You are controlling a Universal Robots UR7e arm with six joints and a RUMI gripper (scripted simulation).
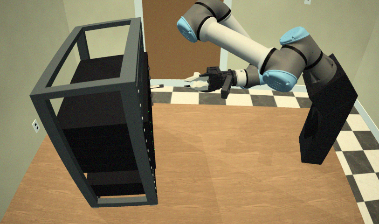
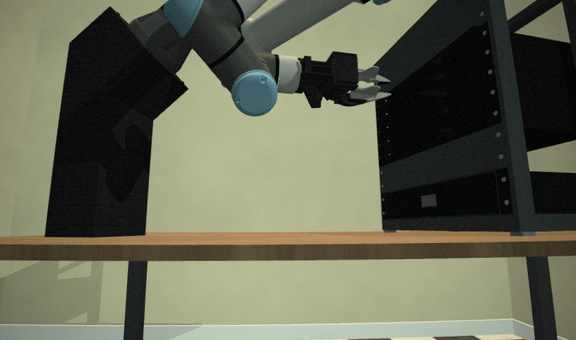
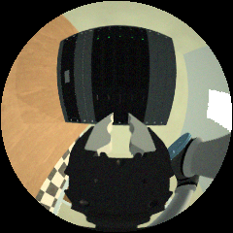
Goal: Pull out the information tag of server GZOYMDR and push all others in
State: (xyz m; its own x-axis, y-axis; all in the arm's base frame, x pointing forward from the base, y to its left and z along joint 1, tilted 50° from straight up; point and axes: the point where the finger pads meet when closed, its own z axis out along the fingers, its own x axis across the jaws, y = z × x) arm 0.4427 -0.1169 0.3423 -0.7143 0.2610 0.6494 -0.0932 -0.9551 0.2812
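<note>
Top view showed the claw (image 1: 189,83) nearly pressed together, pinching nothing, at three o'clock from the rack (image 1: 130,83) on the counter (image 1: 227,155). One information tag (image 1: 157,86) jutted out, thin and likely light; best pinched at its free tip.

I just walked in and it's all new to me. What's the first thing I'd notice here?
The big white and grey robot arm with sky-blue caps, stretching from its black stand across the wooden table. Its dark two-jaw gripper, nearly shut on nothing, points at the tall dark grey metal rack of black servers, where one thin tag sticks out near the top.
</note>
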